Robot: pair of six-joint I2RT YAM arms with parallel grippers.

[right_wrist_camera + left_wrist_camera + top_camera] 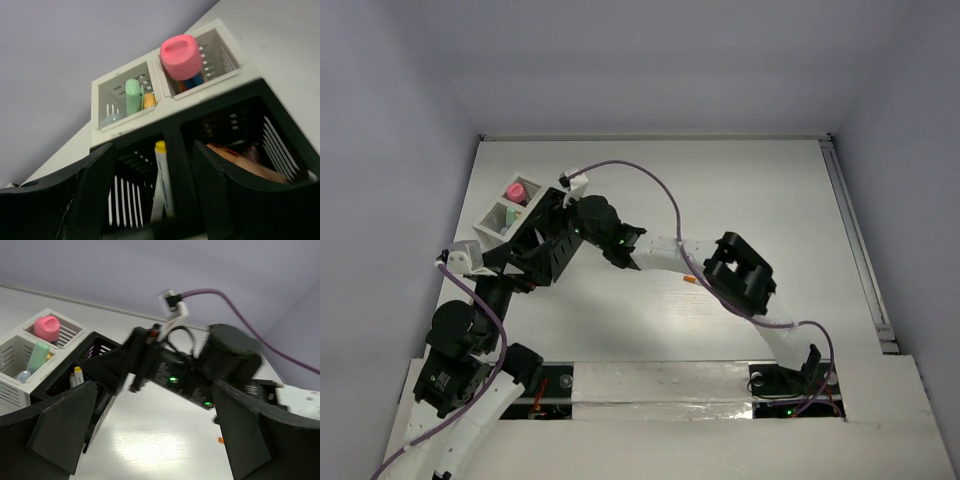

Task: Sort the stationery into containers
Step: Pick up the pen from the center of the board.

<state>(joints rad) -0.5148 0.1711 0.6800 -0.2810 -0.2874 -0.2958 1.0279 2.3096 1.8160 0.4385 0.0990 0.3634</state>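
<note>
Left gripper (155, 435) nearest, fingers spread wide, holding nothing. Right gripper (154, 152) spread wide too, straddling a white pen (162, 185) standing in the black box (172, 132). Just beyond, the white box (156, 79) holds a pink marker (181, 56) and a green marker (132, 95).

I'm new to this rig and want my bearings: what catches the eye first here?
A chunky pink capsule-shaped marker sticks up from the far compartment of the white slotted box. Beside it, the right gripper hovers open over the black divided box, where a thin white pen with a yellow end stands. A small orange bit lies alone on the white table.
</note>
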